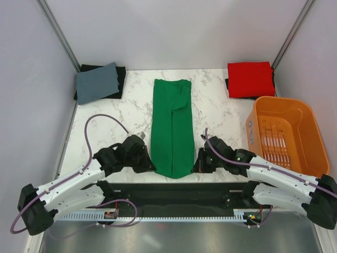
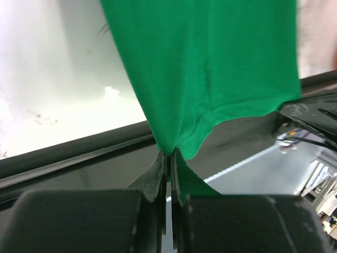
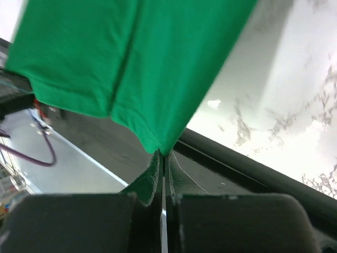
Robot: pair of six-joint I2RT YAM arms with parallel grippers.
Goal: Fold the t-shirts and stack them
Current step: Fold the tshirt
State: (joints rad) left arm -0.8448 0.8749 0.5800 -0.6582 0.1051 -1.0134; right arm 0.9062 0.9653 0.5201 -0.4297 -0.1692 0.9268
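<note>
A green t-shirt [image 1: 171, 126] lies folded into a long strip down the middle of the marble table, its near end at the front edge. My left gripper [image 1: 149, 164] is shut on the near left corner of the green t-shirt [image 2: 210, 68], pinching the hem between its fingertips [image 2: 160, 167]. My right gripper [image 1: 197, 164] is shut on the near right corner of the same shirt [image 3: 137, 58]. A red t-shirt [image 1: 250, 79] lies folded at the back right corner on dark cloth.
An orange slatted basket [image 1: 310, 132] stands at the right edge. A grey-blue folded cloth [image 1: 98, 81] on black cloth lies at the back left. Grey walls close in both sides. A black rail [image 1: 174, 190] runs along the table's near edge.
</note>
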